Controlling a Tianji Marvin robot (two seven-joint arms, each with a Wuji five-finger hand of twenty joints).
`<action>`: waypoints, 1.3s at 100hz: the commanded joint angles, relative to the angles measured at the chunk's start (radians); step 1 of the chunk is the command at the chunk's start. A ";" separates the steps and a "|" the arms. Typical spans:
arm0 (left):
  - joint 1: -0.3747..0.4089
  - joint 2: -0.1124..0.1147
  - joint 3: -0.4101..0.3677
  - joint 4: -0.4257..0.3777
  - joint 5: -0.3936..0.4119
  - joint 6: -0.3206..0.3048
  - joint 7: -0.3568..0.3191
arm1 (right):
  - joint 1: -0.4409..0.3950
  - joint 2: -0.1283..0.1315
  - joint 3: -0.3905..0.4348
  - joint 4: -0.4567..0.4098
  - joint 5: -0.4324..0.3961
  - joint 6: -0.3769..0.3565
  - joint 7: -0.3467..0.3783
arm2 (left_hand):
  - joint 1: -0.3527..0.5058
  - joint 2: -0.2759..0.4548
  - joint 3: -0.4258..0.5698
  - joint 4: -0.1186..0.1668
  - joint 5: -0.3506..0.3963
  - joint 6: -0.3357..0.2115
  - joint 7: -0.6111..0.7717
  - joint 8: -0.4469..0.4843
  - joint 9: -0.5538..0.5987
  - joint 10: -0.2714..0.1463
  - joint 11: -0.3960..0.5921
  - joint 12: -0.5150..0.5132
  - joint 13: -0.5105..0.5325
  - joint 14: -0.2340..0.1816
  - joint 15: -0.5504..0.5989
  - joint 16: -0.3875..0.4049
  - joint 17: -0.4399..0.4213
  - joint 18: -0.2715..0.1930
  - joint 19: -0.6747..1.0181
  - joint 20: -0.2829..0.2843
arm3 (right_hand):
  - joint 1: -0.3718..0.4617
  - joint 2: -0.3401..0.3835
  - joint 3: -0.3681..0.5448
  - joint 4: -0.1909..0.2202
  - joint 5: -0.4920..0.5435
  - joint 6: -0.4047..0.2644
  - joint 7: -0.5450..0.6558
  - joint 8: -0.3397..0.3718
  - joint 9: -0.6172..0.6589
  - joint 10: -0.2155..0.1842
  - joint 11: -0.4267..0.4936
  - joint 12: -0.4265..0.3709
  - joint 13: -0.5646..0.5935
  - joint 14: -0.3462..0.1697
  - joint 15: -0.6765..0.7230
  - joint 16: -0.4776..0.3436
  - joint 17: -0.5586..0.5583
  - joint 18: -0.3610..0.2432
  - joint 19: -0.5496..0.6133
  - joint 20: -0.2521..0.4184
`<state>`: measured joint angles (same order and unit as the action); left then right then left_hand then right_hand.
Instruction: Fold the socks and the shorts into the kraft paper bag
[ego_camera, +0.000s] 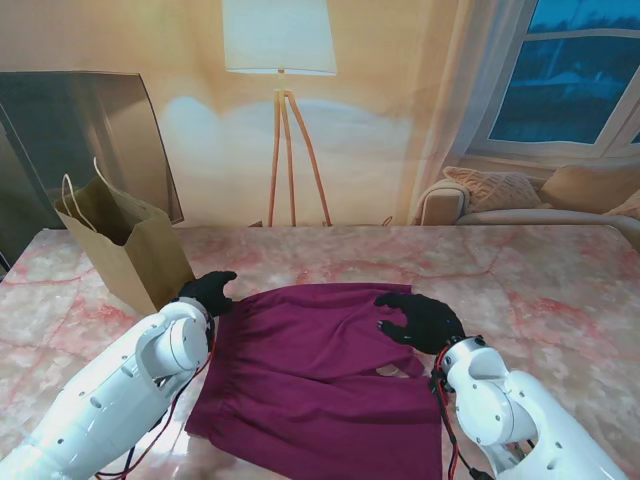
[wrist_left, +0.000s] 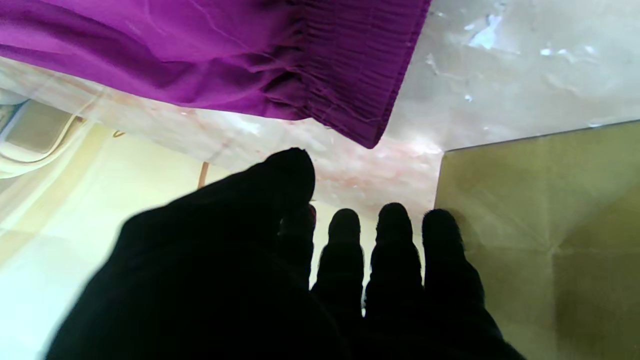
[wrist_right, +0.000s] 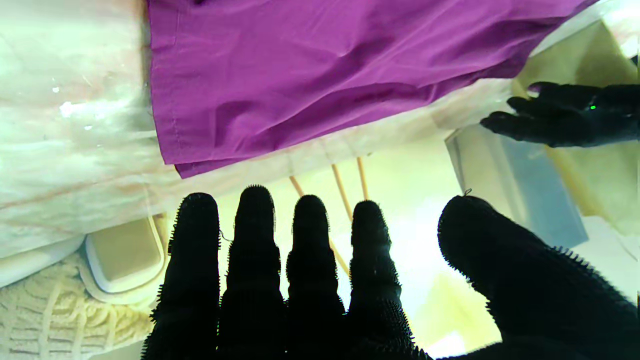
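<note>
The purple shorts (ego_camera: 320, 365) lie spread flat on the marble table between my two arms; their gathered waistband (wrist_left: 350, 60) shows in the left wrist view and a hemmed leg corner (wrist_right: 260, 85) in the right wrist view. The kraft paper bag (ego_camera: 125, 240) stands upright at the far left, its side (wrist_left: 545, 210) close beside my left hand. My left hand (ego_camera: 208, 292) hovers open by the shorts' far left corner, holding nothing. Over the shorts' far right part, my right hand (ego_camera: 424, 320) is open with fingers spread (wrist_right: 255, 250). No socks can be made out.
A dark glass panel (ego_camera: 70, 130) leans behind the bag. Beyond the table's far edge stand a floor lamp (ego_camera: 285, 120) and a sofa with cushions (ego_camera: 520, 195). Bare marble (ego_camera: 560, 290) extends to the right of the shorts.
</note>
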<state>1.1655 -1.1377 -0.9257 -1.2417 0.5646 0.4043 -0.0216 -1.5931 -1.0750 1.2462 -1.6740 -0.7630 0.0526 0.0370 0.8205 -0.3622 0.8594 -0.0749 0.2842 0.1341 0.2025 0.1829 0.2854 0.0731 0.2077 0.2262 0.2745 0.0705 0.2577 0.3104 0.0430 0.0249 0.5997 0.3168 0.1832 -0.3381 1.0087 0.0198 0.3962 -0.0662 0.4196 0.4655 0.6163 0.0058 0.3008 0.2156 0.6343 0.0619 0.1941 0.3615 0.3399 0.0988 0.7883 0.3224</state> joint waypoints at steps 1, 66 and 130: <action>-0.023 -0.009 0.007 0.023 -0.011 -0.003 -0.008 | 0.028 -0.013 -0.011 0.026 -0.002 0.007 -0.014 | -0.014 -0.030 0.019 -0.035 -0.036 0.018 -0.015 -0.015 -0.039 0.023 -0.006 -0.011 -0.023 0.022 -0.001 0.001 0.004 0.015 -0.001 -0.005 | 0.005 -0.039 0.040 -0.051 -0.055 0.025 -0.023 -0.012 -0.067 -0.010 -0.009 -0.008 -0.047 -0.028 -0.035 -0.023 -0.023 -0.024 -0.026 0.042; -0.129 -0.021 0.136 0.154 -0.051 0.012 -0.055 | 0.328 -0.037 -0.212 0.352 0.044 0.024 -0.088 | -0.200 -0.161 0.109 -0.035 0.003 0.064 -0.006 -0.024 0.271 -0.011 0.140 0.208 0.197 0.054 0.163 0.234 0.065 0.134 0.225 0.114 | 0.018 -0.104 0.060 -0.077 -0.238 0.103 -0.070 -0.067 -0.320 0.026 0.035 0.001 -0.206 -0.016 -0.021 -0.036 -0.115 0.000 -0.097 0.109; -0.132 -0.008 0.190 0.158 0.025 0.011 -0.057 | 0.516 -0.049 -0.399 0.579 0.047 0.080 -0.083 | 0.017 -0.268 0.020 -0.123 0.431 -0.214 0.421 0.181 0.693 -0.156 0.488 1.085 0.472 0.033 0.479 0.631 0.256 0.232 0.426 0.184 | 0.132 -0.223 0.109 -0.127 -0.283 0.162 -0.126 -0.077 -0.329 0.012 0.225 0.069 -0.353 -0.066 0.386 0.300 -0.138 -0.075 0.047 0.406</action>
<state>1.0284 -1.1468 -0.7366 -1.0853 0.6033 0.4238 -0.0674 -1.0856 -1.1125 0.8543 -1.1093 -0.7059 0.1188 -0.0369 0.7766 -0.6392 0.8978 -0.1334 0.5399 0.0930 0.4010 0.2634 0.9198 -0.0489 0.6231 1.2474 0.7160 0.1028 0.7001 0.9150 0.3027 0.2297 0.9965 0.4696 0.3017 -0.5183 1.0867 -0.0623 0.1476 0.0765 0.3169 0.4018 0.3081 0.0334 0.4945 0.2633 0.3400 0.0259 0.5258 0.6173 0.2297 0.0599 0.8110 0.6831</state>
